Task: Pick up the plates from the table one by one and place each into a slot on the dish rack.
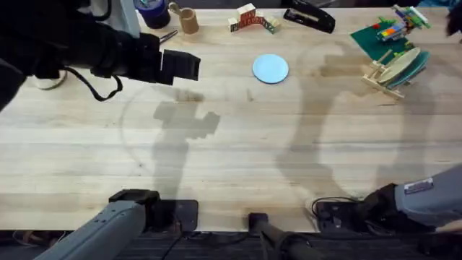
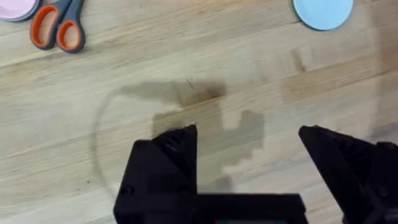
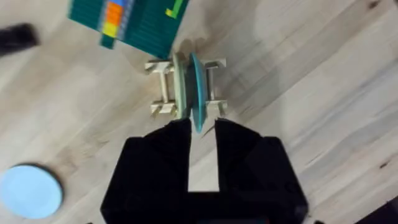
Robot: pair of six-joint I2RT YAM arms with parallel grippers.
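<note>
Overhead view, left to right. Your left arm rises close under the camera as a large dark shape at the upper left; its gripper [image 1: 180,66] hovers over the table [image 1: 231,159], and the left wrist view shows its two black fingers [image 2: 165,162] spread wide with bare wood between them, holding nothing. Scissors [image 2: 57,28] with orange handles and a pink dish [image 2: 17,7] lie at the far edge of that wrist view.

Near the middle of the far half of the table, the light blue plate [image 1: 271,68] lies flat, face up, well apart from both grippers. Being round and flat on the wood, it has no long axis of its own.

Behind it stand a small wooden cup [image 1: 189,20], a cluster of toy blocks [image 1: 251,19] and a black stapler [image 1: 309,16].

At the far right, the dish rack [image 1: 390,72] stands just beside the green baseplate [image 1: 379,40]. The teal plate [image 3: 197,93] stands on edge in a slot, next to a pale plate-shaped disc [image 3: 180,87]; in the overhead view both lean, their faces running diagonally from lower left to upper right.

In the right wrist view, your right gripper [image 3: 203,134] moves well above the table, clear of the teal plate, its fingers [image 3: 233,146] parted by a narrow gap. They do not touch the rim.
</note>
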